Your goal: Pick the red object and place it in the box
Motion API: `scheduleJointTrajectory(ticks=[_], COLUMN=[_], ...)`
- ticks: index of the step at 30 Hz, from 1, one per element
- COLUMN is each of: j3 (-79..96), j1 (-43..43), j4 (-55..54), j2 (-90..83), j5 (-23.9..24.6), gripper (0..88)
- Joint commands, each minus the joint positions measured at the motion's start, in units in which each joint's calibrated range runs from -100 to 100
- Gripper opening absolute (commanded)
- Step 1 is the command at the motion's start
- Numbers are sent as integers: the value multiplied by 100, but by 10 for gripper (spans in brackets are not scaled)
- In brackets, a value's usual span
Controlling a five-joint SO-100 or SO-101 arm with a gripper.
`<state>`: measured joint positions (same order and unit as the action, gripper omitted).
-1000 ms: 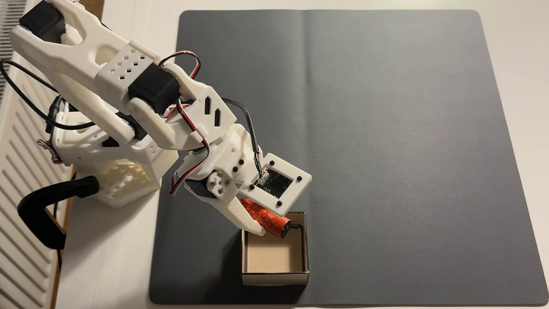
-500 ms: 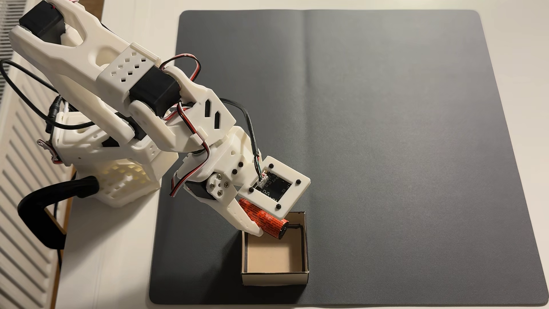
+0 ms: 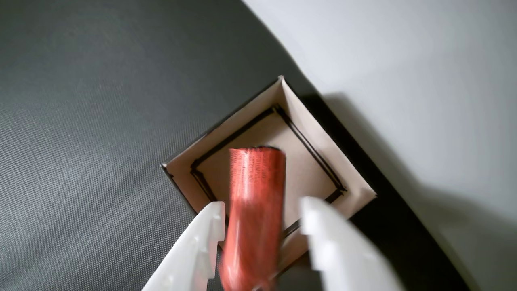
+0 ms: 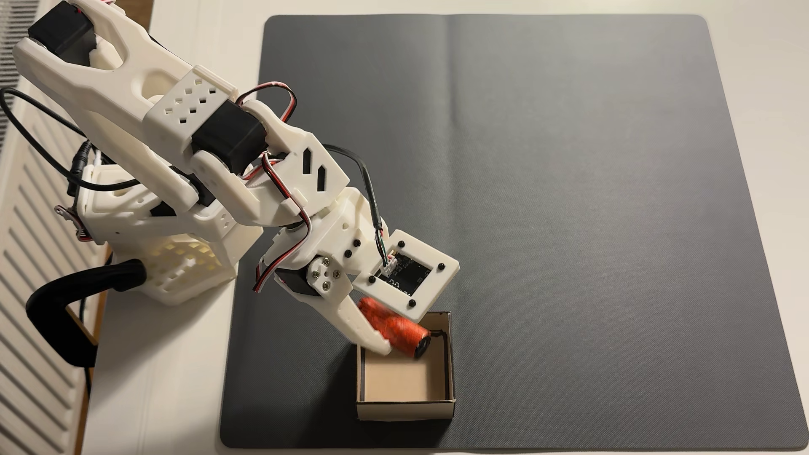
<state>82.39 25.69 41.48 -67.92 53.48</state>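
Jaws parted, wider than the red object (image 3: 254, 202): in the wrist view a gap on the right between the cylinder and the right finger (image 3: 335, 242), left finger (image 3: 202, 242) just beside or touching it, cannot tell which. Red object blurred in both views, lying lengthwise between the jaws, far end over the open box (image 3: 311, 117). In the fixed view, red object (image 4: 396, 328) tilted, black end lowest, at the box's upper-left corner, above the rim; contact with the rim unclear. Box (image 4: 405, 411) upright near the lower edge of the dark mat (image 4: 569, 175), beige floor with black-lined edges showing. Arm (image 4: 131, 100) reaching from the upper left, folded down at the wrist, jaws pointing down toward the box. Mat on the white table (image 4: 153, 372).
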Motion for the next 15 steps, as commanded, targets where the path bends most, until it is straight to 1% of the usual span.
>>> scheduleJointTrajectory(ticks=[1, 5, 7, 11, 15], j3=[47, 29, 10, -17, -207], j1=[-52, -52, -126, -520, -1091], j4=[-83, -83, -83, -48, 13], j2=[-88, -88, -88, -96, -105], j5=[13, 13, 13, 55, 352], gripper=[214, 239, 233, 233, 233])
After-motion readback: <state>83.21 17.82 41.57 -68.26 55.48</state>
